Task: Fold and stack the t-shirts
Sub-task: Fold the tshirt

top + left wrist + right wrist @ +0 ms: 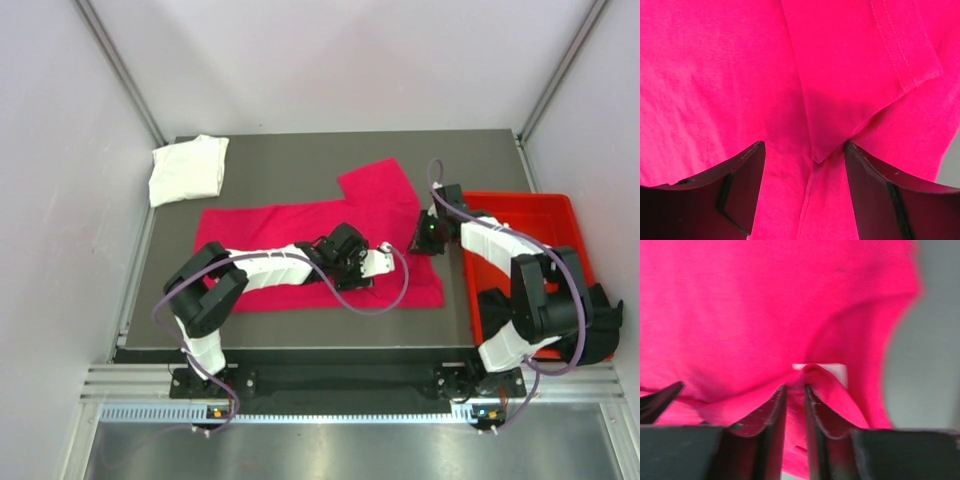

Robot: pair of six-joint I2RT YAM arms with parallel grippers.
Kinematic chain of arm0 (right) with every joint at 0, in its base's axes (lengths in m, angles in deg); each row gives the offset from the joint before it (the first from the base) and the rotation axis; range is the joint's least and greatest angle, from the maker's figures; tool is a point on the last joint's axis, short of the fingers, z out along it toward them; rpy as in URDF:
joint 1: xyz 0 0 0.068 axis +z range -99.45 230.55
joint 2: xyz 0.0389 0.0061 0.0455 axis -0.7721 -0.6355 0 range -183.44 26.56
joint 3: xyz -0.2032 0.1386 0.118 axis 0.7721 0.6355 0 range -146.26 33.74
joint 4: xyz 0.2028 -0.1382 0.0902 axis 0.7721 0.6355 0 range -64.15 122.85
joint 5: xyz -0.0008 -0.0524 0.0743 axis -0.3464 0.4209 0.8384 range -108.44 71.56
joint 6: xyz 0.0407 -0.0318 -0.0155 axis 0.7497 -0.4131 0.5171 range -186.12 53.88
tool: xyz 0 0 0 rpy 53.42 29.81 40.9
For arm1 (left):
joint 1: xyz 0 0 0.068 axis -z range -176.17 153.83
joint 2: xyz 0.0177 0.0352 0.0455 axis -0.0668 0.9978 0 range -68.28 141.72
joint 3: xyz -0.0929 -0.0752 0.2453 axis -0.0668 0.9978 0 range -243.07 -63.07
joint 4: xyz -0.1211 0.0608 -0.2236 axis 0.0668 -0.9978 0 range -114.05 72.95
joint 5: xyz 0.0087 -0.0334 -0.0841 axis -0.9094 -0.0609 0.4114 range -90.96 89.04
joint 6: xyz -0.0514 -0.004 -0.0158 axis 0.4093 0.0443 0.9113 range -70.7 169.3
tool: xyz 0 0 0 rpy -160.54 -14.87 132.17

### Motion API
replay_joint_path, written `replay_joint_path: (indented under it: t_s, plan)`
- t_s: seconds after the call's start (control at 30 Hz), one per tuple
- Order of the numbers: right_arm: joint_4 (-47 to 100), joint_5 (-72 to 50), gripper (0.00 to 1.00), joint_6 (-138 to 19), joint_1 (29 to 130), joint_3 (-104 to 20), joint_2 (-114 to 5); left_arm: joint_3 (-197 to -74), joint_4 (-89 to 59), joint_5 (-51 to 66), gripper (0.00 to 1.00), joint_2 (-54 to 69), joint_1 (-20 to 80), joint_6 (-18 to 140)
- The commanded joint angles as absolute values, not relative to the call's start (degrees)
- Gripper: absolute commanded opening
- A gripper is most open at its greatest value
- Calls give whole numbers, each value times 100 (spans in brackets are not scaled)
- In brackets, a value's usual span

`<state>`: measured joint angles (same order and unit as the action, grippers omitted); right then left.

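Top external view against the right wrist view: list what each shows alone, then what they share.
Only the top view: the folded white shirt at the far left corner, the red bin on the right, and the left arm stretched over the pink shirt. Only the wrist view: the right gripper pinching a raised fold of cloth, with a small white patch, perhaps a label, just behind it. Both: the pink shirt and the right gripper at its edge.

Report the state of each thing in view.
pink t-shirt, spread out on the table.
white t-shirt, folded, far left corner.
red bin, upright, contents unclear.
left gripper, jaws open over the pink t-shirt.
right gripper, jaws shut on the pink t-shirt's edge.
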<state>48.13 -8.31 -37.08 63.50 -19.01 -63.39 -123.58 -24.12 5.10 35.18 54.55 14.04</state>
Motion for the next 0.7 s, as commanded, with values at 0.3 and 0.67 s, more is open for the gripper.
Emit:
replay_joint_path:
  t_s: [0.3,0.67]
  plan:
    - [5080,-1175,40,-3720,6909,-2998,-6854,-12116,-2232,185,69,3438,5463,1397]
    - [5380,-1422,36,-3835,6540,-2155,-5186,-12151,-2293,220,69,3421,5463,1459]
